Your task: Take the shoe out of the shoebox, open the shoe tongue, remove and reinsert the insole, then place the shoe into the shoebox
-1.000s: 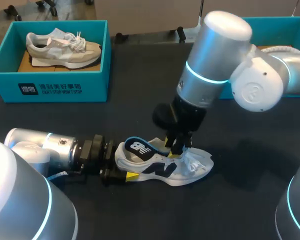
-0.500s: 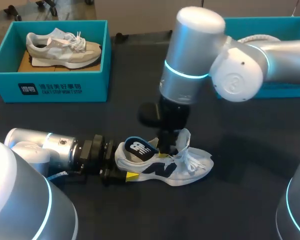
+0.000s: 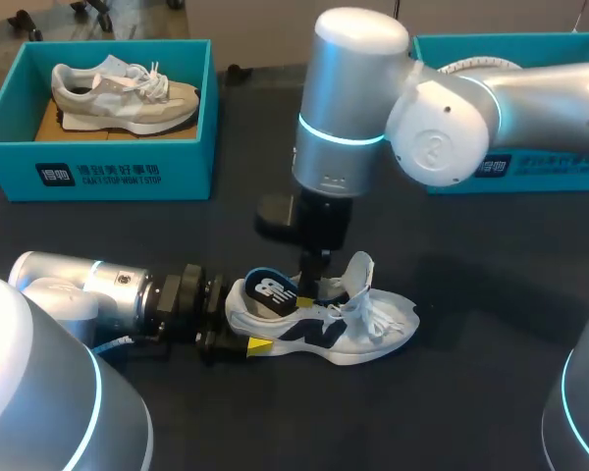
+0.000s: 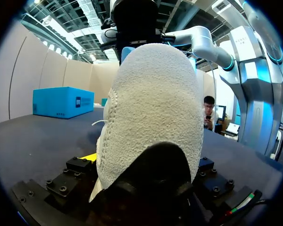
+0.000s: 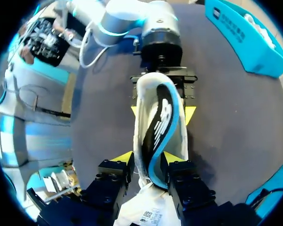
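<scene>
On the dark matte table (image 3: 491,294), toward its near edge and about midway across: white shoe (image 3: 344,332) with a navy logo, sole down, toe pointing right, well apart from both boxes. At the heel, left gripper (image 3: 238,334), lying low along the surface, fingers pressed against the heel from two sides and clamped on it. Over the shoe's mouth, right gripper (image 3: 309,285), hanging straight down from the right arm (image 3: 442,118) reaching in past the middle, fingers spread, one to each side of the insole (image 3: 270,289); contact with it not clear. Dark insole with a blue rim, heel end sticking up out of the shoe. Just ahead of the right gripper, tongue (image 3: 359,270) standing upright, laces (image 3: 378,316) loose over the forefoot. By the far left edge, teal shoebox (image 3: 118,167) holding a grey-beige shoe (image 3: 123,93). By the far right edge, second teal shoebox (image 3: 545,167), partly behind the right arm. Plain black surface with a faint sheen.
</scene>
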`<state>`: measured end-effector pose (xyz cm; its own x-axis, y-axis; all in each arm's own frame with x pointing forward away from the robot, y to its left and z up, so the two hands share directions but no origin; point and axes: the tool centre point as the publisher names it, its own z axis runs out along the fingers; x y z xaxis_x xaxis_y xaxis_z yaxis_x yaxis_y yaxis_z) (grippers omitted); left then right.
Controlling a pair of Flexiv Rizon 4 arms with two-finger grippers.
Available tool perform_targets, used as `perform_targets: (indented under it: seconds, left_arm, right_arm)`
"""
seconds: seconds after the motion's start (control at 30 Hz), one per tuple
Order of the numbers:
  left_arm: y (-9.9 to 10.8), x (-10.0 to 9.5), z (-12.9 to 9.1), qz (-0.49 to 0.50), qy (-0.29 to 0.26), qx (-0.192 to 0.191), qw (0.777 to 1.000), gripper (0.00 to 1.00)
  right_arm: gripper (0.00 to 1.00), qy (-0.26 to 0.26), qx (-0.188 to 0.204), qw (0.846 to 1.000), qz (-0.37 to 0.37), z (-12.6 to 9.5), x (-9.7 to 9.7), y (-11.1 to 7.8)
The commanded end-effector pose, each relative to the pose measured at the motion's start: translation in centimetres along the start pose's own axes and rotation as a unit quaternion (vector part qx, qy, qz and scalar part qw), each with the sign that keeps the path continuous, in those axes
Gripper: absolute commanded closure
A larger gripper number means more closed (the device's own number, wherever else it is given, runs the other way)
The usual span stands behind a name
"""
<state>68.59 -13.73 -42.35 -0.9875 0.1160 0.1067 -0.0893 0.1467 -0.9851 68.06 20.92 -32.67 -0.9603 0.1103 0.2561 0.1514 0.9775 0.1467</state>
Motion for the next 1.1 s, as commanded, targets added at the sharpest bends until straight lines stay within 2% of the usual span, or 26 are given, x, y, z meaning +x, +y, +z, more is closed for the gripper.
perform_targets:
  seconds: [0.03, 0.1, 0.27, 0.33, 0.4, 0.6, 0.63, 0.67, 0.7, 0.93, 1.1]
  left_arm:
    - [0.2, 0.0, -0.1, 0.0, -0.001, 0.0, 1.0, 1.0]
    - [0.2, 0.0, -0.1, 0.0, -0.001, 0.0, 1.0, 1.0]
    - [0.2, 0.0, -0.1, 0.0, -0.001, 0.0, 1.0, 1.0]
    - [0.2, 0.0, -0.1, 0.0, -0.001, 0.0, 1.0, 1.0]
    - [0.2, 0.0, -0.1, 0.0, -0.001, 0.0, 1.0, 1.0]
    - [0.2, 0.0, -0.1, 0.0, -0.001, 0.0, 1.0, 1.0]
    - [0.2, 0.0, -0.1, 0.0, -0.001, 0.0, 1.0, 1.0]
    - [0.2, 0.0, -0.1, 0.0, -0.001, 0.0, 1.0, 1.0]
    - [0.2, 0.0, -0.1, 0.0, -0.001, 0.0, 1.0, 1.0]
    - [0.2, 0.0, -0.1, 0.0, -0.001, 0.0, 1.0, 1.0]
    - [0.2, 0.0, -0.1, 0.0, -0.001, 0.0, 1.0, 1.0]
  right_arm:
    - [0.66, -0.003, -0.01, 1.0, 0.015, 0.3, 0.2, -0.1]
    - [0.67, -0.004, -0.015, 1.0, 0.027, 0.4, 0.2, -0.1]
    - [0.79, 0.005, -0.022, 0.999, 0.038, 0.5, 0.0, 0.3]
    - [0.94, 0.012, -0.018, 0.999, 0.043, 0.6, 0.0, 0.4]
    - [1.0, 0.017, -0.018, 0.999, 0.044, 0.7, -0.1, 0.4]
    - [1.0, 0.02, -0.022, 0.999, 0.045, 0.5, 0.2, 0.2]
    - [0.93, 0.02, -0.022, 0.999, 0.044, 0.4, 0.2, 0.3]
    - [0.93, 0.02, -0.022, 0.999, 0.044, 0.4, 0.2, 0.3]
    - [0.67, 0.018, -0.021, 0.999, 0.041, 0.4, 0.3, 0.4]
    - [0.65, 0.017, -0.017, 0.998, 0.051, 0.0, 0.7, 0.7]
    - [0.66, 0.025, -0.023, 0.996, 0.083, -0.1, 0.9, 1.0]
